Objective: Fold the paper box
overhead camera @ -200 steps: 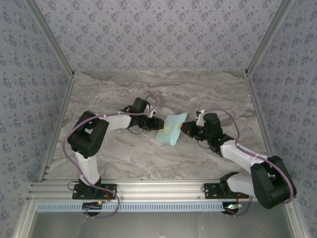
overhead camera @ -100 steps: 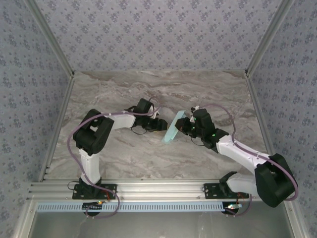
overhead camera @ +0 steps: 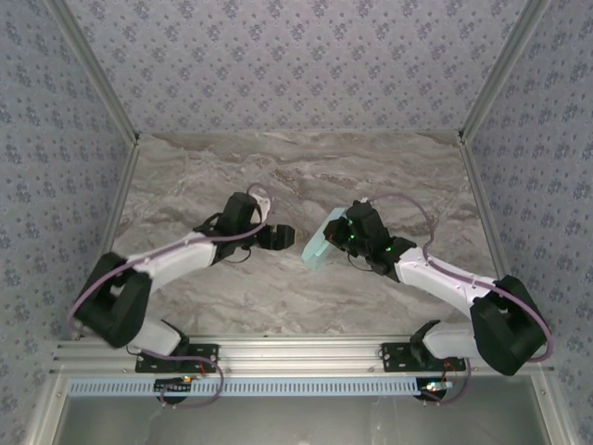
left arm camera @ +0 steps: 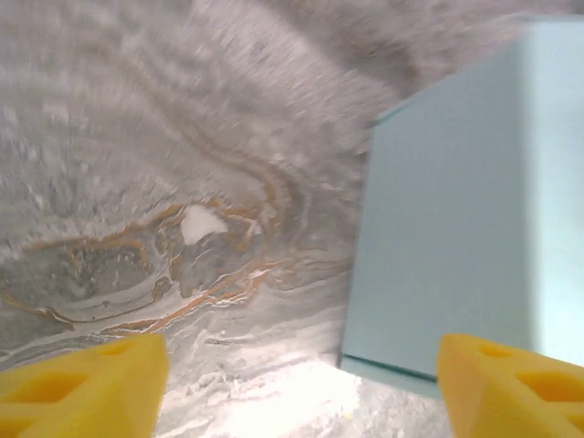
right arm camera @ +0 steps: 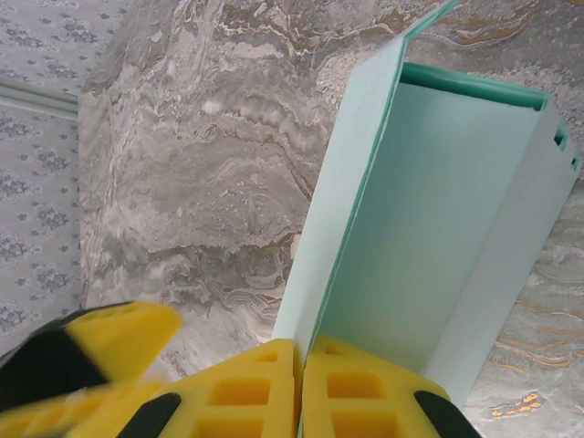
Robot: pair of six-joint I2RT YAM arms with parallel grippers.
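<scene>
Seen from above, the paper box sits just to the 3 o'clock side of the middle of the marbled surface. It is a partly folded mint shape held tilted, its long side running from 7 o'clock up towards 1 o'clock.

The right pincer meets the box from its 3 o'clock side and touches it. In the right wrist view, the right pincer has its yellow fingertips pressed together on a thin card wall. That wall rises from between them towards 12 o'clock. The rest of the paper box opens out towards 1 o'clock as a shallow trough, with a darker green rim along its far end. A blurred yellow and black shape lies at 8 o'clock in that view; I cannot tell what it is.

The left pincer is at the box's 9 o'clock in the overhead view, near it, with a strip of bare surface between them. Its own camera shows the left pincer spread wide, with one yellow fingertip at 7 o'clock and the other at 5 o'clock, and nothing held between them. Ahead of it, a flat mint panel of the box fills the 3 o'clock side. The panel's lower corner hangs clear of the surface.
</scene>
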